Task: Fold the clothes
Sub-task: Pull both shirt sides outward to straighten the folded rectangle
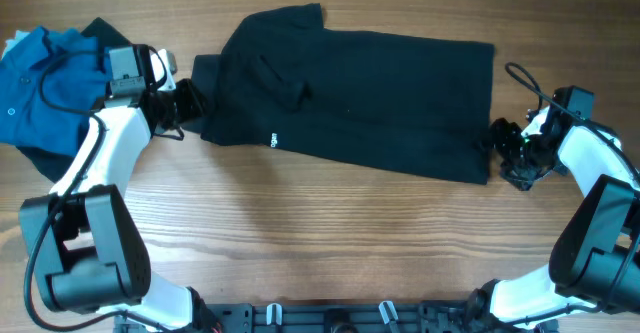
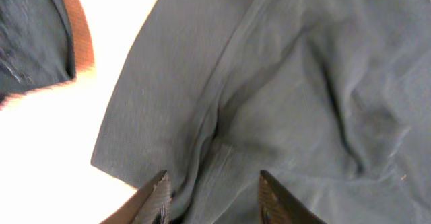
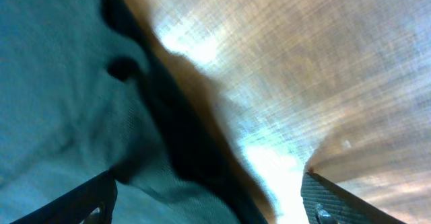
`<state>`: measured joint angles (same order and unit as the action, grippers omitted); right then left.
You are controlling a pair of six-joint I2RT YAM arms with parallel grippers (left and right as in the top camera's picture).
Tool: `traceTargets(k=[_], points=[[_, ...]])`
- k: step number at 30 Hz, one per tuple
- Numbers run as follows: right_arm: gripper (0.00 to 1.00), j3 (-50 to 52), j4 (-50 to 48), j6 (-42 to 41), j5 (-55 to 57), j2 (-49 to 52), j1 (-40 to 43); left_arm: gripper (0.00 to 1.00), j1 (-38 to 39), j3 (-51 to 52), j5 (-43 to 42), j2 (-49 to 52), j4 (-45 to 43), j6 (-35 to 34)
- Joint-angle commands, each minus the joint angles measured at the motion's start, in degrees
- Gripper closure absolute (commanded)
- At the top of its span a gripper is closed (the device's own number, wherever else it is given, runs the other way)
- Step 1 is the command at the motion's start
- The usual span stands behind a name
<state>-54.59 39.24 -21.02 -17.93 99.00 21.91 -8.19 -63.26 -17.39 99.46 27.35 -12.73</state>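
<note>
The clothes, a black short-sleeved shirt (image 1: 350,98), lie spread across the back half of the table with a small white logo (image 1: 271,140) near the front left edge. At the shirt's left sleeve sits my left gripper (image 1: 188,101). In the left wrist view its jaws (image 2: 214,183) stand apart, and a fold of the shirt (image 2: 283,83) runs between them. My right gripper (image 1: 497,138) is at the shirt's right front corner. There its jaws (image 3: 209,183) are wide open, and the edge of the shirt (image 3: 60,83) lies loose between them.
A bright blue shirt (image 1: 40,83) is heaped at the far left on top of a dark cloth (image 1: 40,158), just behind my left arm. The wooden table (image 1: 330,233) shows bare in front of the black shirt. A black cable (image 1: 520,76) loops above the right wrist.
</note>
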Motion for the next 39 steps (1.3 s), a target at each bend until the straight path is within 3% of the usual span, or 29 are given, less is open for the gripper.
traceTargets(k=[1,6,8,10,12,13,18,22,23,24,26,28,29,32,39], points=[[0.06,-0.79,3.08,-2.75,4.59,-1.07,0.04,0.50,0.17,1.14,0.26,3.67,0.81,3.63],[0.03,-0.11,3.65,-4.44,4.81,-1.07,2.78,0.48,0.31,1.44,0.02,7.72,1.64,5.09],[0.02,-0.09,4.59,-4.02,4.81,-0.98,3.37,0.53,0.31,1.44,0.04,9.03,1.64,5.09],[0.02,-0.09,5.01,-1.60,2.91,-0.98,3.39,0.64,0.31,1.44,0.04,9.68,1.92,5.68],[0.01,-0.04,5.22,2.97,-1.05,-0.96,3.19,0.89,0.28,1.44,0.72,9.75,2.99,7.02],[0.04,-0.04,5.79,3.85,-2.32,-0.98,2.99,0.96,0.09,1.44,1.79,9.73,3.65,6.99],[0.21,2.10,4.24,7.78,-5.60,-0.96,0.57,0.96,-1.84,1.42,6.54,9.66,5.07,4.94],[0.21,5.18,2.58,7.48,-3.98,-0.96,-1.88,0.96,-2.45,1.42,6.56,9.64,5.77,5.01],[0.23,5.51,1.95,7.52,-3.96,-0.96,-2.03,0.96,-2.45,1.42,6.56,9.64,5.77,5.01],[0.33,5.60,1.86,7.45,-4.07,-0.96,-2.03,0.96,-2.45,1.42,6.56,9.62,5.77,5.01],[0.66,5.60,2.03,7.37,-4.68,-0.98,-2.03,0.96,-2.45,1.42,6.56,9.62,5.75,5.01],[0.89,5.57,2.16,7.32,-4.46,-0.98,-2.01,0.96,-2.56,1.36,6.56,9.60,5.92,4.98],[0.96,5.31,2.27,6.75,-3.98,-1.01,-1.97,0.96,-2.60,1.27,6.56,9.51,6.16,5.01],[0.96,2.78,5.62,0.85,-0.20,-1.77,-0.70,0.96,-2.60,1.27,6.54,7.93,8.44,5.01],[0.96,1.60,12.00,-1.73,10.99,-4.57,1.90,0.96,-2.43,1.42,6.36,4.20,22.84,1.81]])
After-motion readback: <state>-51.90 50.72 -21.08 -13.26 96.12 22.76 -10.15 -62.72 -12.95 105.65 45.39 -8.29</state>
